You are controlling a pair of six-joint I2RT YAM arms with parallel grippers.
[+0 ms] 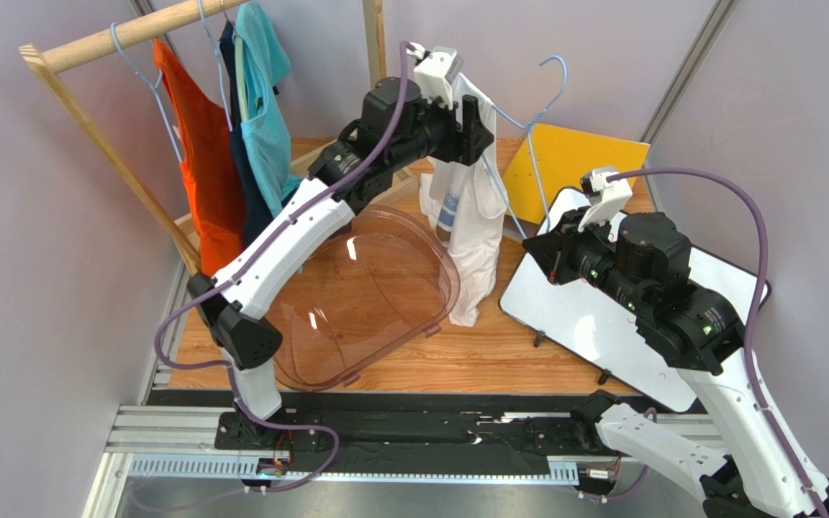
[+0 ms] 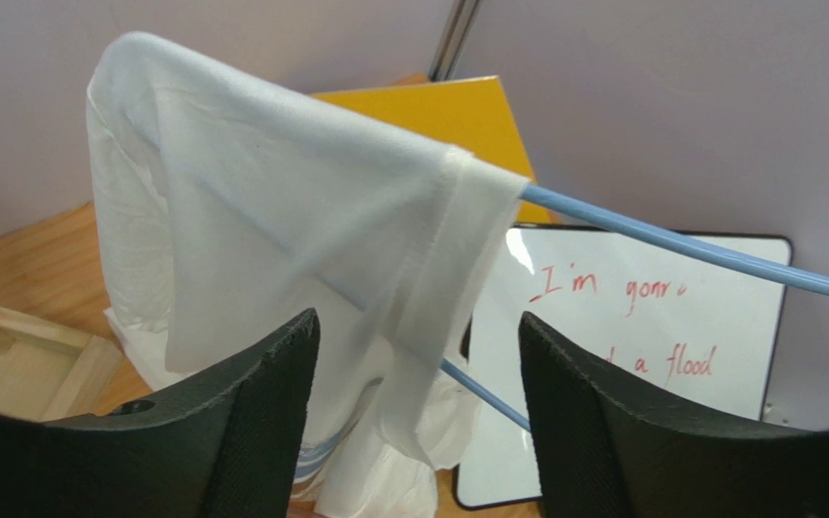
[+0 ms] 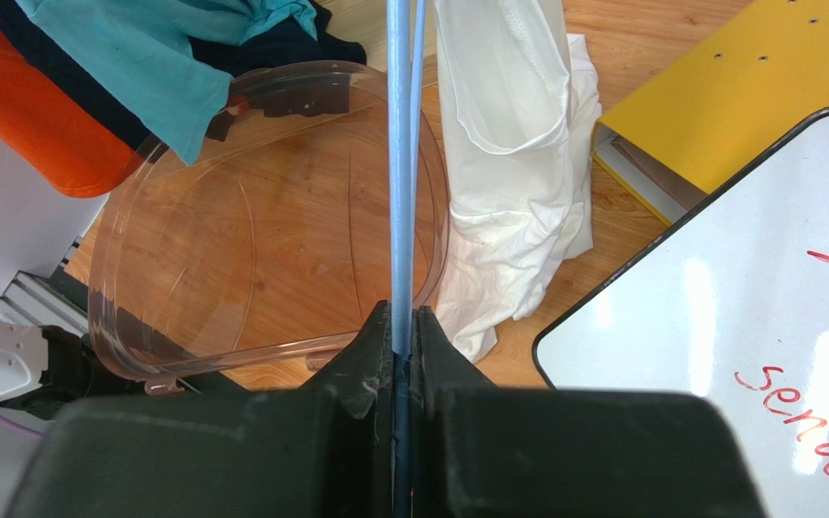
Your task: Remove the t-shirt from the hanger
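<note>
- T-shirt [image 1: 473, 232], white, hangs in a long limp fold just right of the clear plastic tub [image 1: 370, 297]. Its lower end reaches the wooden table [image 1: 516, 362] beside the tub's right wall.
- The top of the t-shirt is draped over one end of a pale blue wire hanger [image 1: 525, 140]. The hanger is held in the air above and to the right of the tub, tilted, with its hook uppermost.
- Above the tub's far right rim, the left gripper [image 1: 480, 127] sits against the top of the t-shirt. Its two black fingers [image 2: 257, 410] are spread wide apart. A fold of white cloth hangs ahead of the gap and nothing is pinched between them.
- To the right of the tub, past the t-shirt, the right gripper [image 1: 538, 246] is closed tight on the hanger's lower wire, and the wire runs straight out from between its fingers.
- Further right of the tub, a whiteboard [image 1: 592, 324] with red handwriting lies on the table under the right arm.
- Behind the whiteboard, to the far right of the tub, lies a yellow ring binder.
- Left of and behind the tub stands a wooden rack [image 1: 95, 49]. Orange, navy and teal garments [image 1: 205, 173] hang from it on hangers of their own.
</note>
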